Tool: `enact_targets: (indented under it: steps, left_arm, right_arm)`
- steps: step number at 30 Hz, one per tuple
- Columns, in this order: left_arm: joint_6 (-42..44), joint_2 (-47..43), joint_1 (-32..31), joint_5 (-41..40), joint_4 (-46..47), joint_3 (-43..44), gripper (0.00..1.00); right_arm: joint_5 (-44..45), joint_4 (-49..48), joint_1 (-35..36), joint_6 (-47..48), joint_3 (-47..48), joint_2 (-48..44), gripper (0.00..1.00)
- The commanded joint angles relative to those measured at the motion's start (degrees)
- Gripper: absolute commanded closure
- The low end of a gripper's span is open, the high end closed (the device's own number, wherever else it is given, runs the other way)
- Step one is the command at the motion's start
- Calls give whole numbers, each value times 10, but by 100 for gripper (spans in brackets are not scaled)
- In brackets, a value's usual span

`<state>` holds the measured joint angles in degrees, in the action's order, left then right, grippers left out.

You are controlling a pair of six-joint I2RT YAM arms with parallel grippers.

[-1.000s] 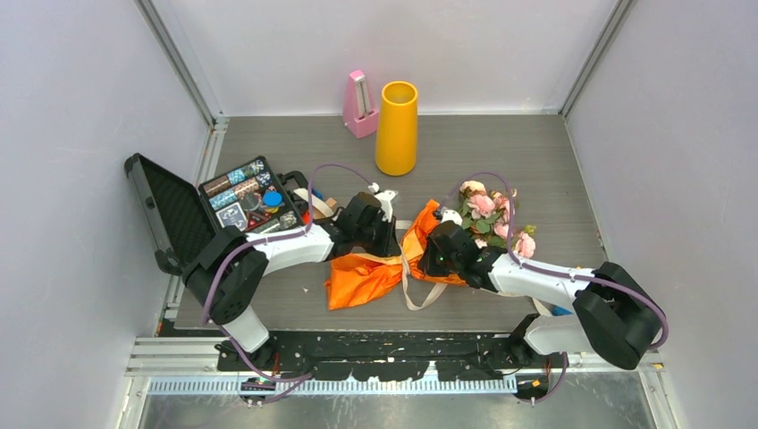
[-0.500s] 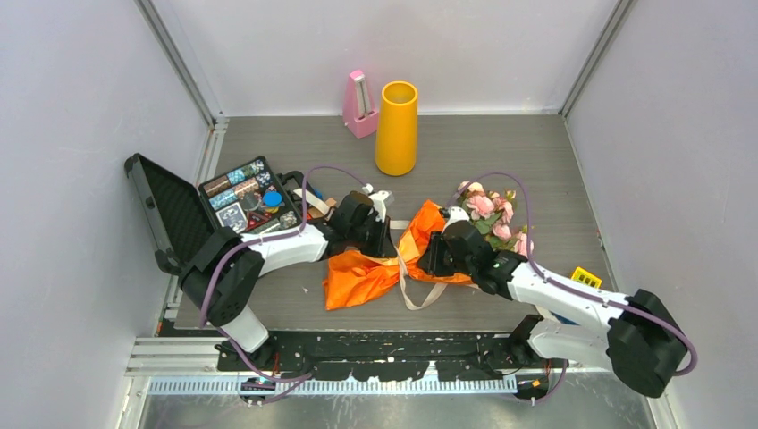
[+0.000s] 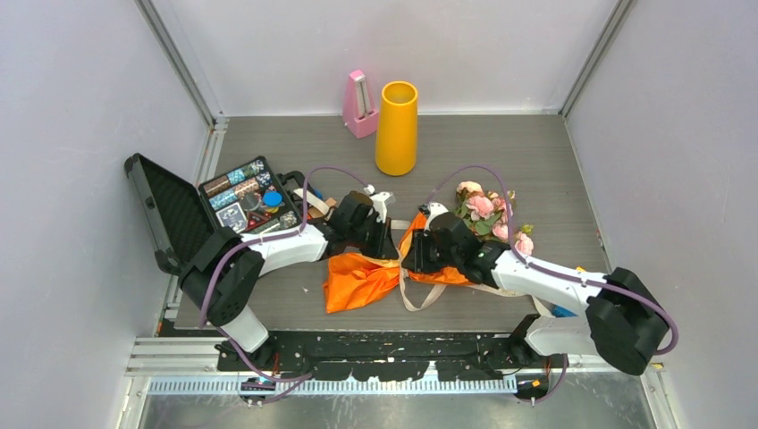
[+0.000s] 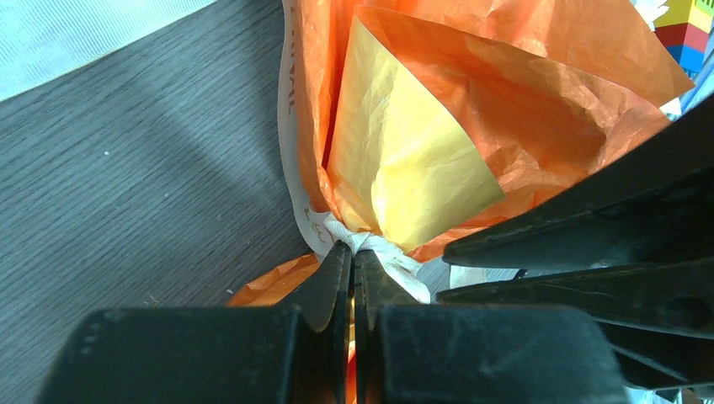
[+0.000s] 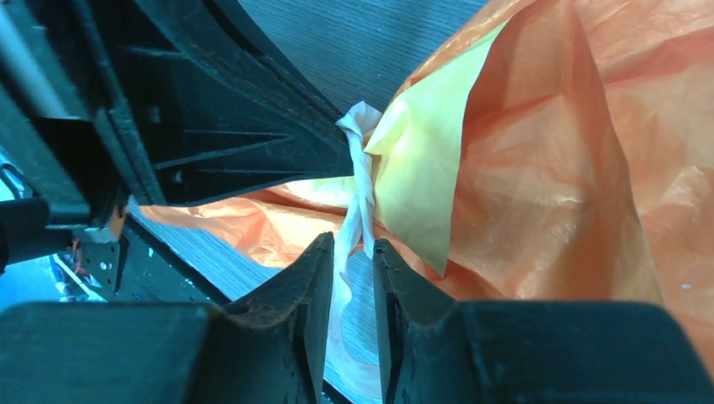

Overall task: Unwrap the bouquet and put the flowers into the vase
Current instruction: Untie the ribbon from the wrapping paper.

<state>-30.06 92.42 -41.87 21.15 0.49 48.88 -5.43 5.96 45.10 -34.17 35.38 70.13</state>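
Grey wood-grain table (image 3: pixel 554 161) between white walls: the bouquet (image 3: pixel 362 277) lies across its middle, orange paper (image 4: pixel 404 160) toward the near left, the flowers (image 3: pixel 484 209) at its right end. The vase (image 3: pixel 397 128) stands upright, well apart at the far edge. The left gripper (image 4: pixel 353 269) pinches the pale ribbon (image 5: pixel 360 168) tight at its knot. The right gripper (image 5: pixel 354 252) has its fingers slightly apart, with a ribbon strand hanging between them.

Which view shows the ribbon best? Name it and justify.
Right wrist: the ribbon runs twisted from the orange paper down into the open right gripper. Left wrist shows a short bit pinched by the left gripper; top external, only loose tails on the table.
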Motion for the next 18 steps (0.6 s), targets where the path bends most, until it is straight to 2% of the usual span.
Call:
enact_targets:
  steps: [1,5,9,14,17,18]
  left_arm:
    - [-4,-22,2,16,8,2,100]
    - [-3,-21,2,16,8,3,100]
    - [-2,-21,2,16,7,2,100]
    - [-2,-22,2,16,7,3,100]
    - [-2,-23,2,11,7,4,100]
    - [-3,-24,2,7,5,5,100]
  right_arm:
    - [1,-42,6,17,27,24,70]
    - [6,-50,6,22,30,41,68]
    - [8,-56,6,22,33,60,71]
    - [5,-72,6,26,47,86,84]
    - [5,-65,6,30,57,96,98]
    - [6,-64,6,30,56,95,99]
